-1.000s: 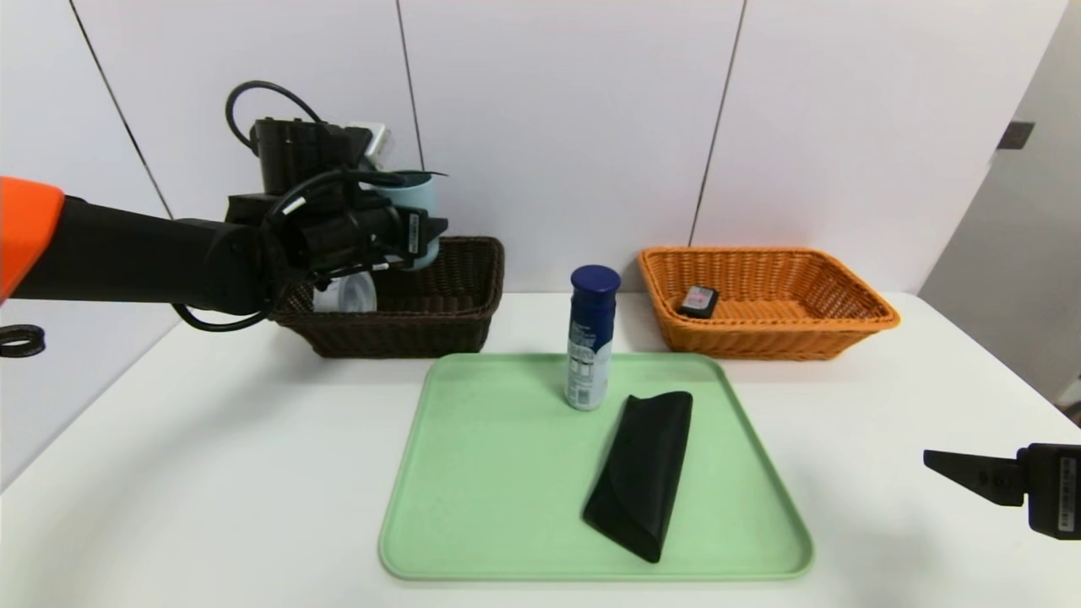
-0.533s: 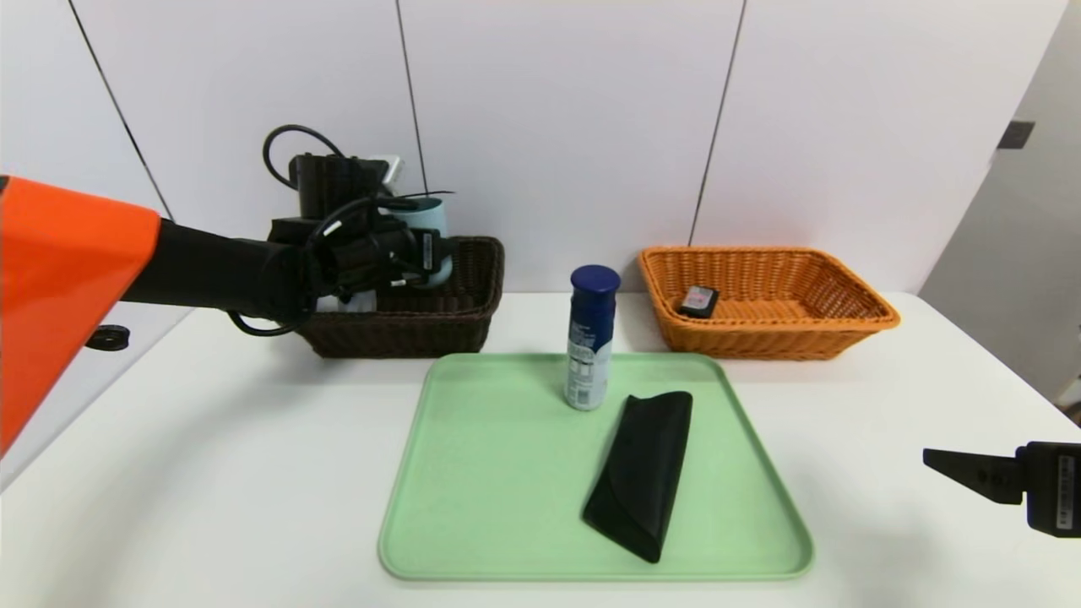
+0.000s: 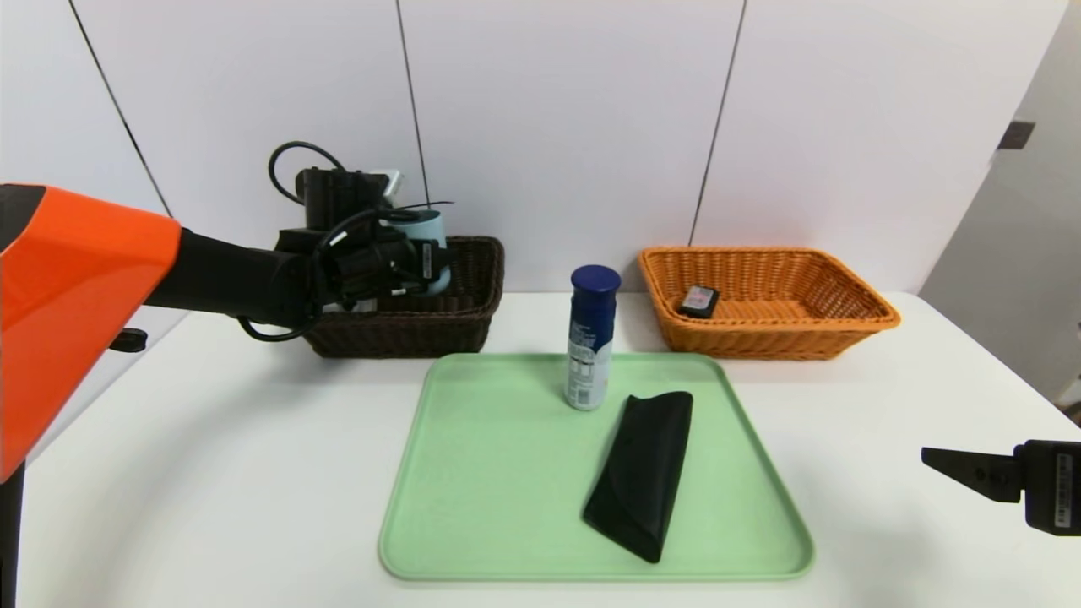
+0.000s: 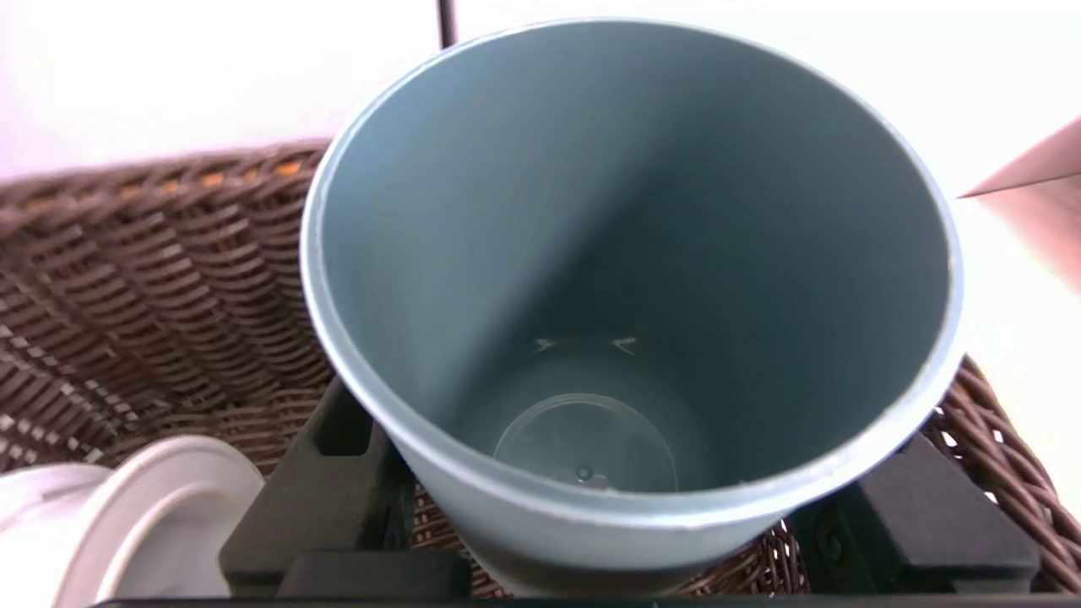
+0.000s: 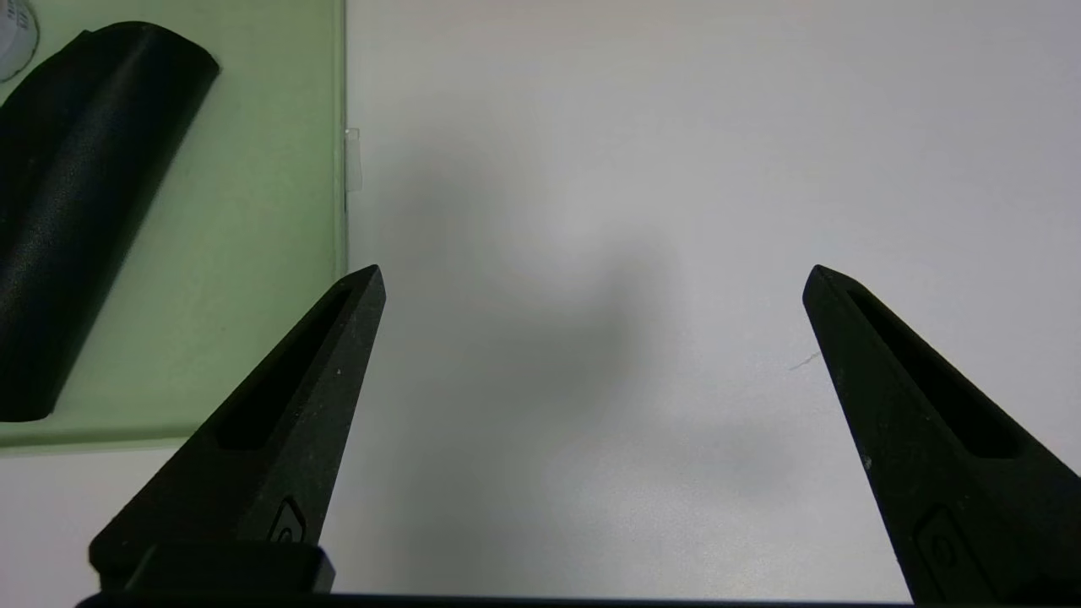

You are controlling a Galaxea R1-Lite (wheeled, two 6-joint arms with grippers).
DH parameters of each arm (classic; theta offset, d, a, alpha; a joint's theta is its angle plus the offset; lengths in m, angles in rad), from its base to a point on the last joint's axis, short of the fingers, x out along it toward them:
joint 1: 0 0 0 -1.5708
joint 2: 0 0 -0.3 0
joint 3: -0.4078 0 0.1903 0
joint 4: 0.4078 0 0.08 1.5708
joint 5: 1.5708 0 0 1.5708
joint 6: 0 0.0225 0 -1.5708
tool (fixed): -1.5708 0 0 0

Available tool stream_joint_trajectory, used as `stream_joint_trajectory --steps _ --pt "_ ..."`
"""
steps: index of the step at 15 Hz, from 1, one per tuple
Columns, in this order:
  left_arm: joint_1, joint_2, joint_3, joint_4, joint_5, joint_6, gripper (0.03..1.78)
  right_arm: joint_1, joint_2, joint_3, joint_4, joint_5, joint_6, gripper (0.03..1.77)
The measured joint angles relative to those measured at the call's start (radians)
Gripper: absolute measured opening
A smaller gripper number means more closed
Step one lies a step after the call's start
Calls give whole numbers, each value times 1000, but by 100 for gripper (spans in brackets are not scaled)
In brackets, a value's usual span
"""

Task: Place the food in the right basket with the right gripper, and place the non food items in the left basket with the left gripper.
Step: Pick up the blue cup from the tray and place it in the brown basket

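Since a second ago the left end effector has sunk with its pale blue cup toward the dark brown basket, and now the cup's lower half shows just above that basket's front rim. It is clenched on the cup: the left wrist view shows black fingers pressed to either side of the cup, upright and empty, over the wicker. A white object lies in the basket beside it, cut off and hard to identify. On the green tray stand a blue-capped can, its label too small to read, and a black case. A small dark packet lies in the orange basket, its print unreadable. The right end effector hovers released over the white desk, half cut off in the head view.
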State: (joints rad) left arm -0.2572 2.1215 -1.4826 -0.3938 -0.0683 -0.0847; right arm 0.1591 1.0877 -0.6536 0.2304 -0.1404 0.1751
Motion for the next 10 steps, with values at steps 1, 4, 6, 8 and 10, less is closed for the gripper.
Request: stream_joint_trajectory --steps 1,4,6,8,10 --pt "0 2 0 0 -4 -6 115 0 0 1 0 0 0 171" --pt "-1 12 2 0 -12 -6 115 0 0 3 0 0 0 171" --pt "0 20 6 1 -13 -6 115 -1 0 2 0 0 0 171" --pt "0 28 8 0 -13 -5 115 -2 0 2 0 0 0 171" --pt "0 34 9 -1 -12 -5 115 -3 0 4 0 0 1 171"
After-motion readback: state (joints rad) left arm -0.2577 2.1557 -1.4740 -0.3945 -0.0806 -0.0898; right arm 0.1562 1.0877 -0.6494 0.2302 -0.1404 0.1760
